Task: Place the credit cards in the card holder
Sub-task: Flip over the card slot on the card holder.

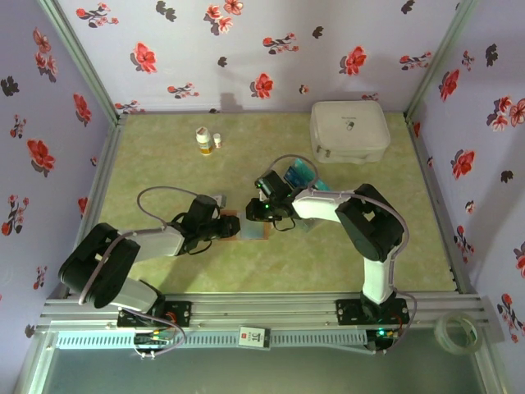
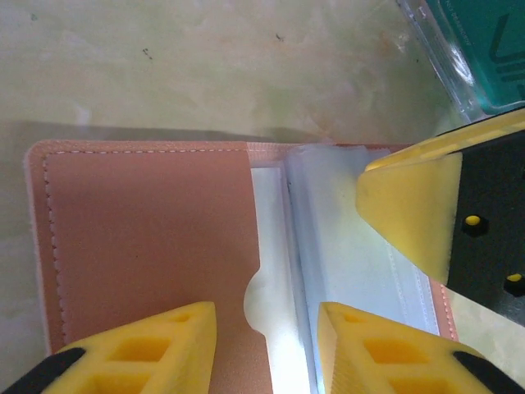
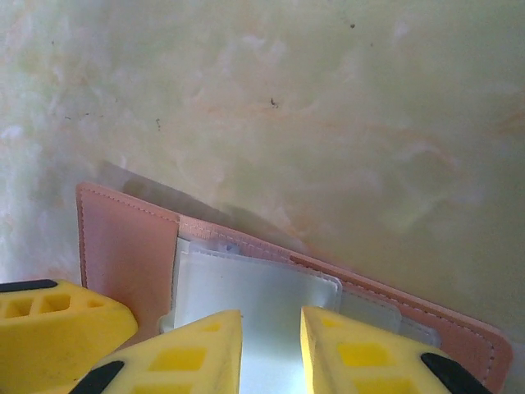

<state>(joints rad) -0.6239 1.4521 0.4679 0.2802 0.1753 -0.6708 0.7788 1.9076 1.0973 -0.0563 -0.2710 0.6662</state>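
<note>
My left pincer (image 2: 267,320) sits part open on the open holder (image 2: 148,238). My right pincer (image 3: 271,320) is part open over its clear sleeve (image 3: 246,283). The cards (image 2: 488,49) lie just past the holder. Pull too hard and the sleeve may rip.

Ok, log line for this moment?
left hand: over open card holder | right hand: at its clear sleeves | credit cards: in clear tray, none held
</note>
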